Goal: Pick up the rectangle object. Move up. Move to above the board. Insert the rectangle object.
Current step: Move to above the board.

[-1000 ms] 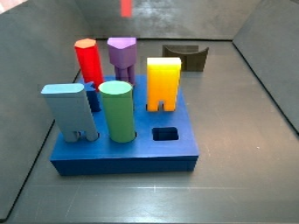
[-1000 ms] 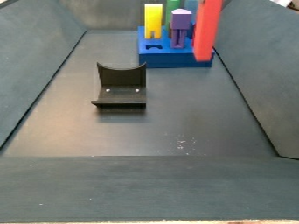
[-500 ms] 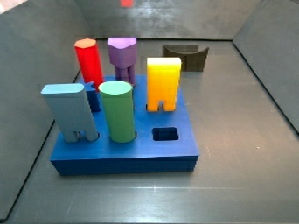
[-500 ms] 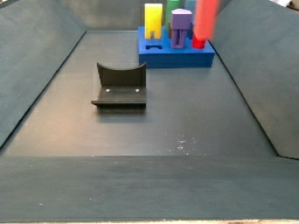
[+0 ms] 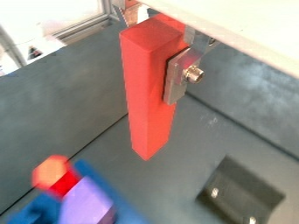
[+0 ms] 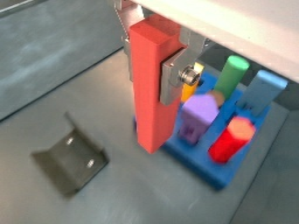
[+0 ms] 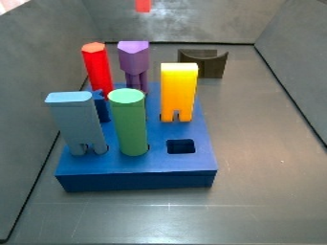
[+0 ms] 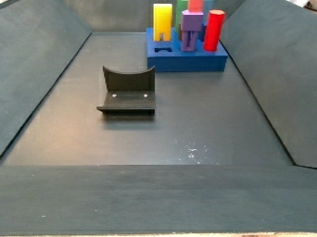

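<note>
The gripper (image 5: pixel 158 66) is up high, clamped on the rectangle object (image 5: pixel 149 87), and in both wrist views that coral-red bar hangs straight down from between the fingers, its top end level with the silver finger plate (image 5: pixel 179 73) that presses flat against one of its sides. The bar's lower end is free in the air, clear of the floor and of everything below. In a wrist view the rectangle object (image 6: pixel 153 83) shows beside the board (image 6: pixel 216 166), not over it: its bottom end sits out past the blue slab's edge, near the purple peg (image 6: pixel 198 117), with the dark floor behind it. Standing in the board in that view are also the red hexagonal column (image 6: pixel 230 140), the green cylinder (image 6: pixel 235 73), the pale blue block (image 6: pixel 267 87) and a sliver of the yellow-orange block (image 6: pixel 194 69) tucked behind the finger plate. The fixture (image 6: pixel 72 157) stands on the floor on the other side of the hanging bar, well apart from the board. In a side view only a small blurred red patch (image 7: pixel 141 6) at the very top edge shows the bar, above and behind the pegs; the gripper itself is out of frame there. The board (image 7: pixel 138 165) has one open rectangular hole (image 7: pixel 182 146) near its front corner, just in front of the yellow-orange block (image 7: pixel 179 92). From the opposite side view the board (image 8: pixel 186 61) stands far back with the fixture (image 8: pixel 126 91) nearer.
</note>
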